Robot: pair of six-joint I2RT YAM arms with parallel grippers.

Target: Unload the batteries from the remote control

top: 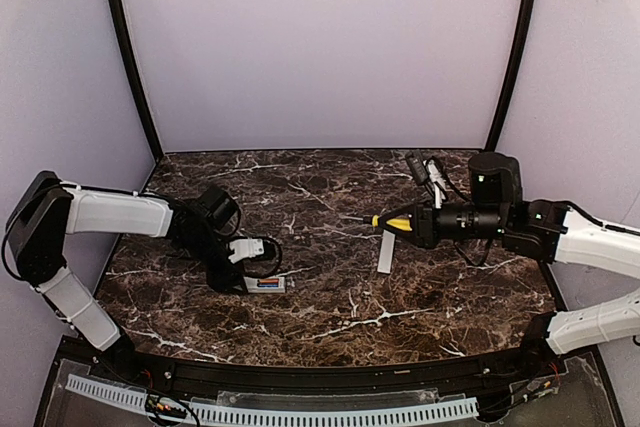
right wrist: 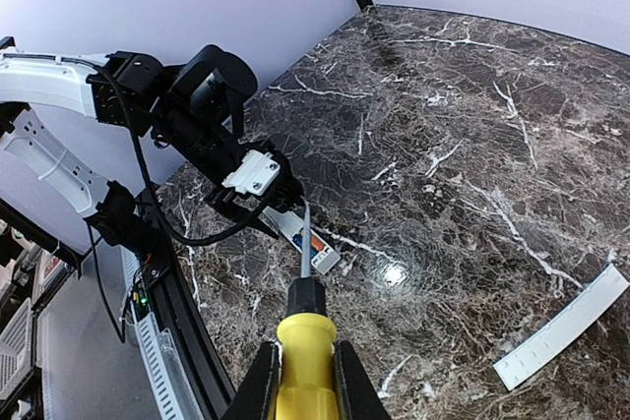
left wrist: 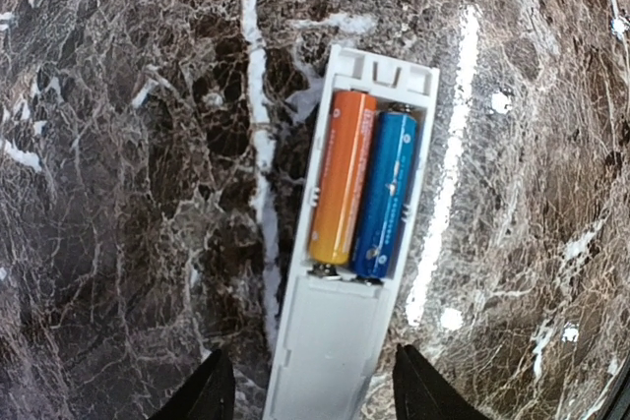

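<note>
The slim white-grey plastic remote control (left wrist: 330, 341) is lying back-up on the dark marble-patterned surface (top: 330, 187), toward the near left corner, with its compartment uncovered. A small orange-red cylindrical battery (left wrist: 343, 179) and a small blue cylindrical battery (left wrist: 386, 194) are sitting in it side by side, touching, neither yet lifted out.

The left arm (top: 120, 212) is reaching over the remote control. Its jaws are standing wide astride the closed end, with a strip of bare surface showing on one side, so they are not pinching the casing. The right arm (top: 590, 242) is hovering between the middle and the right edge. Its jaws are clamping the handle of a yellow-handled, steel-shafted screwdriver (top: 398, 222), whose tip is pointing toward the left edge.

With the casing unclamped, a prying push from that tip is likely to slide or spin the remote control rather than raise a cell. The tip could also skate off a rounded battery and dig into the end contacts. A freed battery may roll toward the near edge.

The flat white plastic back cover (top: 386, 252) is lying near the middle, just nearward of the screwdriver and well apart from the remote control, so it is not blocking the path. The left arm's wrist and cable are crowding the closed end, leaving the approach open mainly from the right.
</note>
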